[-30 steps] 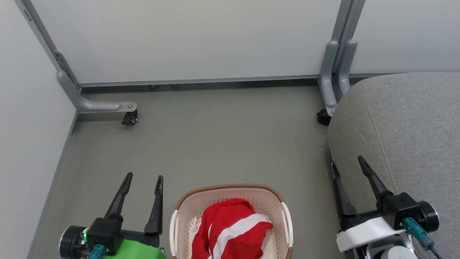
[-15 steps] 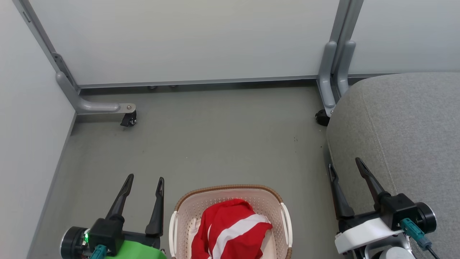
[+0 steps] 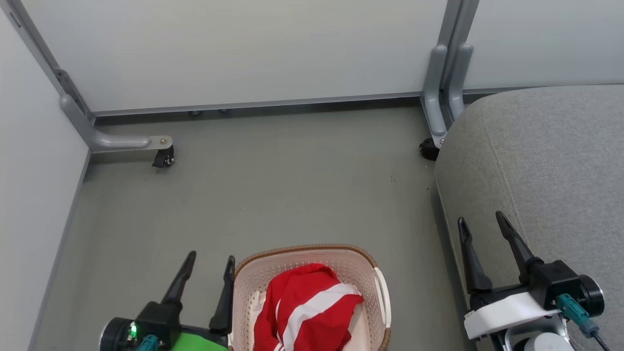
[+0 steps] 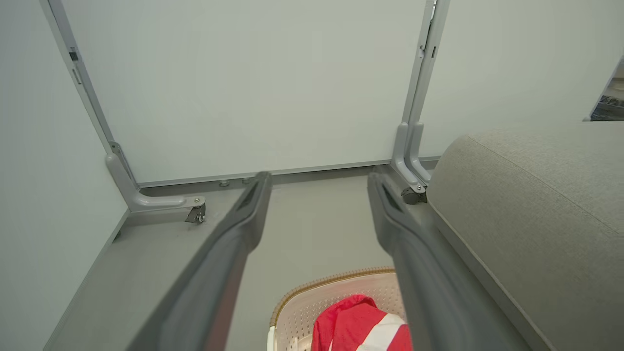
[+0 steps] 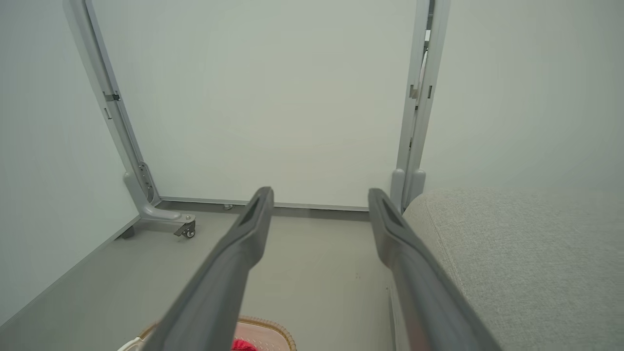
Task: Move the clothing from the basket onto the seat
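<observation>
The cream basket (image 3: pixel 302 249) with a brown rim stands on the floor at the bottom middle of the head view. The clothing (image 3: pixel 304 307), red with a white stripe, lies bunched inside it. My left gripper (image 3: pixel 211 257) is open and empty, its right finger close beside the basket's left rim. My right gripper (image 3: pixel 480 218) is open and empty over the near left edge of the grey seat (image 3: pixel 546 161). The left wrist view shows the basket (image 4: pixel 331 279), the clothing (image 4: pixel 356 321) and the seat (image 4: pixel 536 204). The right gripper (image 5: pixel 320 191) is over the seat's left edge.
Pale partition panels close off the back and left. Their grey feet with black casters (image 3: pixel 163 158) (image 3: pixel 429 148) stand on the grey floor (image 3: pixel 273 195). The right caster sits against the seat's far corner. Bare floor lies between the basket and the back panel.
The whole head picture has shifted a little left and up, so the camera has moved. My left gripper now sits nearer the basket's left rim; both grippers stay open.
</observation>
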You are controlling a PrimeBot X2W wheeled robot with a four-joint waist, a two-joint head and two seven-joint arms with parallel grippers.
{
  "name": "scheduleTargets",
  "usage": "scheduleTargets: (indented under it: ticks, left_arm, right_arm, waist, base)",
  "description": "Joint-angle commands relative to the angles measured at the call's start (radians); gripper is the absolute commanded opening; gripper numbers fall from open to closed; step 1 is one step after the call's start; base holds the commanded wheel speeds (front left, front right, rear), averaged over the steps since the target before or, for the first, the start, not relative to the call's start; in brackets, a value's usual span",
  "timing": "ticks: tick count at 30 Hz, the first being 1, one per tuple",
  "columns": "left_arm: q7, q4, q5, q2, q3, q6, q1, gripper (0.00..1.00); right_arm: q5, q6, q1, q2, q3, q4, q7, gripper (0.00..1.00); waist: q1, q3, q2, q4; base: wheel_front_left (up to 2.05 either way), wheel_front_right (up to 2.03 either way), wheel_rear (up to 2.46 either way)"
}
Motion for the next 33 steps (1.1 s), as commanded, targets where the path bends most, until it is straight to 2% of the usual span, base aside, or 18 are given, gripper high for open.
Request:
scheduleTargets:
  ticks: [1, 9, 17, 22, 28, 33]
  left_arm:
    - [-0.001, 0.016, -0.002, 0.010, -0.010, -0.003, -0.018, 1.00]
    - [-0.001, 0.143, -0.014, 0.061, -0.150, -0.003, -0.165, 1.00]
    - [-0.001, 0.378, -0.012, 0.128, -0.377, -0.002, -0.417, 1.00]
    - [0.008, 0.570, 0.072, 0.175, -0.543, -0.001, -0.603, 1.00]
    - [0.056, 0.768, 0.132, 0.165, -0.652, -0.001, -0.787, 1.00]
    - [0.117, 0.876, 0.119, 0.153, -0.732, -0.001, -0.877, 1.00]
  right_arm:
    - [0.005, 0.000, -0.002, -0.003, -0.007, -0.005, -0.003, 1.00]
    - [-0.001, 0.000, -0.086, -0.003, -0.054, -0.045, -0.003, 1.00]
    - [0.011, 0.000, -0.180, -0.002, -0.104, -0.081, -0.003, 1.00]
    - [0.033, 0.000, -0.229, -0.002, -0.126, -0.093, -0.003, 1.00]
    - [0.073, 0.000, -0.274, -0.002, -0.118, -0.095, -0.003, 1.00]
    - [0.111, 0.000, -0.299, -0.002, -0.109, -0.094, -0.003, 1.00]
  waist:
    - [-0.0001, 0.021, 0.0000, -0.020]
    - [-0.0001, 0.189, 0.0000, -0.097]
    - [-0.0001, 0.390, 0.0000, -0.167]
    - [-0.0001, 0.505, 0.0000, -0.196]
    - [-0.0001, 0.614, 0.0000, -0.233]
    - [-0.0001, 0.681, 0.0000, -0.266]
  base:
    - [0.00, 0.00, 0.00]
    - [0.00, 0.00, 0.00]
    - [0.00, 0.00, 0.00]
    - [0.00, 0.00, 0.00]
    - [0.00, 0.00, 0.00]
    - [0.00, 0.00, 0.00]
